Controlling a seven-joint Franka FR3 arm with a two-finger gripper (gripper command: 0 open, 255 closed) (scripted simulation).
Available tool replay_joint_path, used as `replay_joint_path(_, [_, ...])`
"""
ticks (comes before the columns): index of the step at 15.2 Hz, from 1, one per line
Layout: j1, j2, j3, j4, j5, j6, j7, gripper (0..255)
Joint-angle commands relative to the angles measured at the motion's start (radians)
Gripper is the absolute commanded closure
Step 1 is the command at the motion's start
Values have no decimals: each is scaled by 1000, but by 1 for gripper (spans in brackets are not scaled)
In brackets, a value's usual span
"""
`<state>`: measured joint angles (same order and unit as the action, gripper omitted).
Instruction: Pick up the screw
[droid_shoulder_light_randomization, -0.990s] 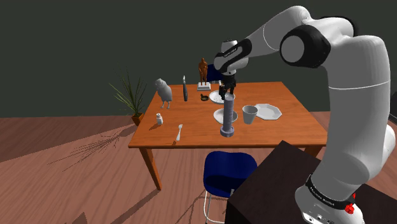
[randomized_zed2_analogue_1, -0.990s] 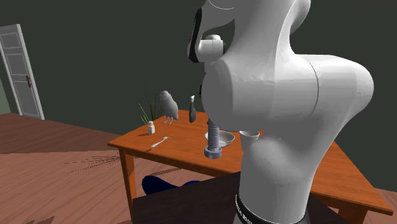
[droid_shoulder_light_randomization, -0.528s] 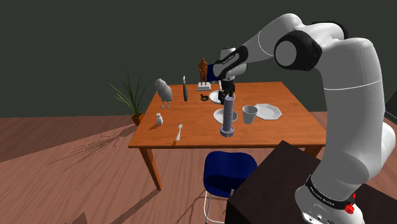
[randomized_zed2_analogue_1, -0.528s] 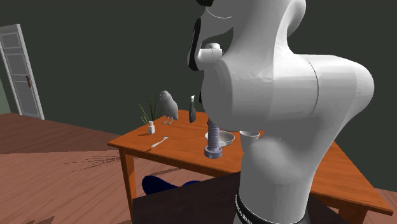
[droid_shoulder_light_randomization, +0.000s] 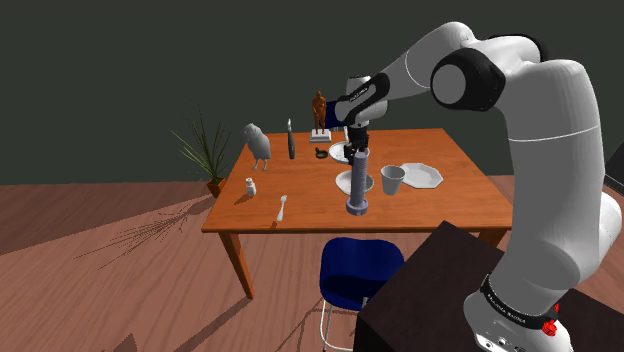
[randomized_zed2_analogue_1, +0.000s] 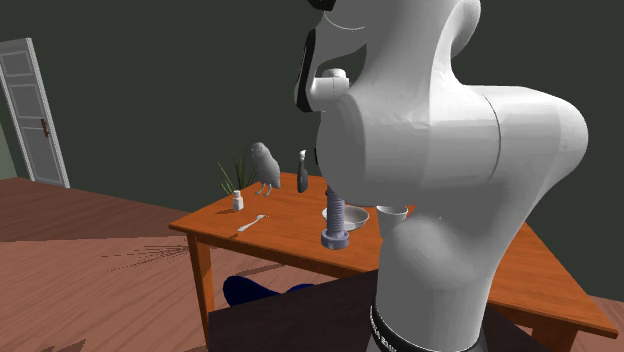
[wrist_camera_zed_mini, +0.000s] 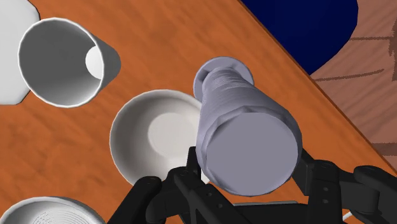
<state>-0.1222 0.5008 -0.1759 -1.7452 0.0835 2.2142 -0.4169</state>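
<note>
Dark walls and a plank floor surround the brown tabletop (droid_shoulder_light_randomization: 300, 205). Gripper (wrist_camera_zed_mini: 249, 167) sits at the upper end of the screw (wrist_camera_zed_mini: 245, 127), its fingers (wrist_camera_zed_mini: 188, 170) set against opposite flanks with no gap visible. This is judged a grip on the screw, which is not yet lifted. Screw stands upright on its broad head near the tabletop's front edge. In the shoulder view, bowl (wrist_camera_zed_mini: 149, 137) lies just beside its base at 11 o'clock, cup (droid_shoulder_light_randomization: 392, 180) at 3 o'clock, and plate (droid_shoulder_light_randomization: 425, 175) beyond the cup. Risk: the hold is high on a tall, rounded, threaded shaft. The screw may swing or slip during the lift, strike bowl or cup, or drop off the edge onto the blue chair (droid_shoulder_light_randomization: 360, 265) at 6 o'clock.
</note>
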Motion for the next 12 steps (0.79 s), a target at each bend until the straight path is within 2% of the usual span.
replay_joint_path(1, [0,0,0,-1,0,-1,0,255])
replay_joint_path(12, [4,-61,-8,34,-13,-96,6,255])
